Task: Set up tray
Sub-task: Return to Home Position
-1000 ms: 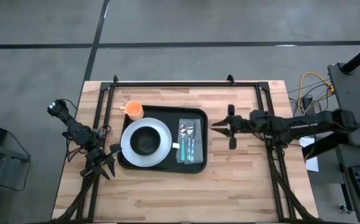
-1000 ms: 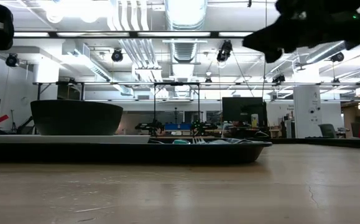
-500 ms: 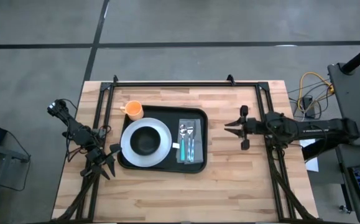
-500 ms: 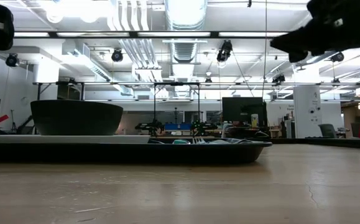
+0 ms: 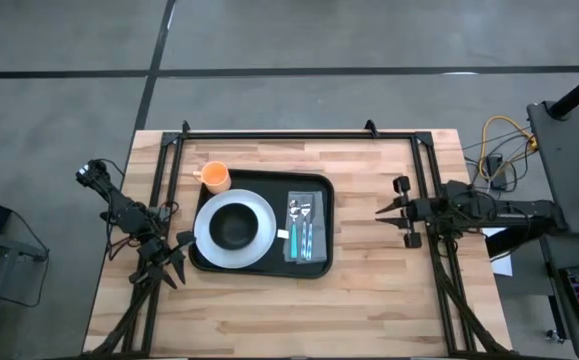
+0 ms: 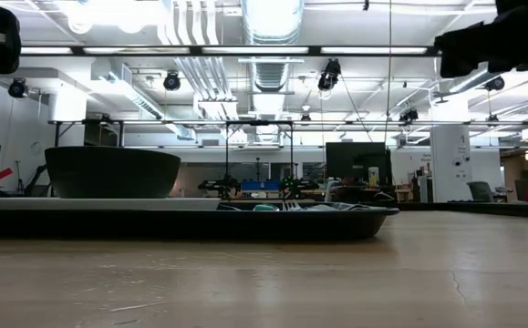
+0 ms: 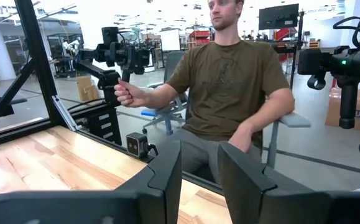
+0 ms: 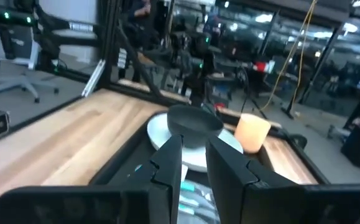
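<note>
The black tray (image 5: 314, 186) lies flat on the wooden table, left of centre. On it sit a white plate (image 5: 261, 232) carrying a black bowl (image 5: 233, 226), an orange cup (image 5: 215, 177) in its far-left corner, and teal-handled cutlery (image 5: 304, 228) on a napkin at its right side. My right gripper (image 5: 379, 210) hovers near the table's right edge, pointing at the tray with a narrow gap between its fingers; its wrist view shows the bowl (image 8: 194, 121) and cup (image 8: 253, 132) ahead. My left gripper (image 5: 176, 268) waits by the tray's near-left corner, slightly open.
A black frame rail (image 5: 269, 134) runs along the table's far edge, with struts down both sides. Bare wood (image 5: 389, 280) lies right of and nearer than the tray. A seated person (image 7: 229, 81) holding a device is beyond the table in the left wrist view.
My right arm has drawn back from beside the tray's right rim toward the table's right edge, holding nothing. The tray and what lies on it have stayed where they were.
</note>
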Available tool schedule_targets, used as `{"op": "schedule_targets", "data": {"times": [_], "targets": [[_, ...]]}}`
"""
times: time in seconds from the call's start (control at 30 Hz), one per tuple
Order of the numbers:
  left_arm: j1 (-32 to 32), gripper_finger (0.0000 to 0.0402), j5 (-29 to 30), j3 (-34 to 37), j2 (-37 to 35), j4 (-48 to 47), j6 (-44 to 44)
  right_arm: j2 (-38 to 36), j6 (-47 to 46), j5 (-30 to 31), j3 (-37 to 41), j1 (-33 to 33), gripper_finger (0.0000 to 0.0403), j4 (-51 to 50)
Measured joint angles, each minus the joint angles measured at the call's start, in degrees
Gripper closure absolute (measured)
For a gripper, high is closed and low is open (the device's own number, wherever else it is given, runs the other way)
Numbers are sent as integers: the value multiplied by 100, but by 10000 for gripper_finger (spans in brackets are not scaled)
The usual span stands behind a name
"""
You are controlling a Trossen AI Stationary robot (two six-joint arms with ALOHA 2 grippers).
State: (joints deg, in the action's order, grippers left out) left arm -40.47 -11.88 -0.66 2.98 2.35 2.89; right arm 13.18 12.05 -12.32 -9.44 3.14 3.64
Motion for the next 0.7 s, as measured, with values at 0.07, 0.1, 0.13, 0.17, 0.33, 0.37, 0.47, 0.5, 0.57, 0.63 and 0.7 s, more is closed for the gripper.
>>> {"op": "schedule_targets", "data": {"times": [0.07,0.1,0.13,0.17,0.33,0.37,0.47,0.5,0.57,0.63,0.7], "targets": [[0,316,0,0,0,0,0,-203,27,-2,77,2,339,-5],[0,316,0,-1,0,0,-2,-288,51,-4,117,1,339,-6],[0,316,0,-1,0,0,0,-370,107,-10,160,1,339,-5],[1,316,0,1,0,0,0,-440,168,-18,199,1,339,-2],[0,316,0,-1,0,0,-1,-662,467,-18,426,0,339,42],[0,316,0,-1,0,0,0,-677,494,-18,487,2,339,101],[-2,316,0,-1,0,0,0,-681,510,-18,747,2,339,604],[-2,316,0,-1,0,0,-2,-681,511,-18,834,0,339,771],[0,316,0,0,0,0,-1,-673,545,-20,894,2,339,861],[1,316,0,-1,0,0,0,-670,638,-18,892,0,339,868],[-1,316,0,-1,0,0,0,-667,641,-20,892,2,339,862]]}}
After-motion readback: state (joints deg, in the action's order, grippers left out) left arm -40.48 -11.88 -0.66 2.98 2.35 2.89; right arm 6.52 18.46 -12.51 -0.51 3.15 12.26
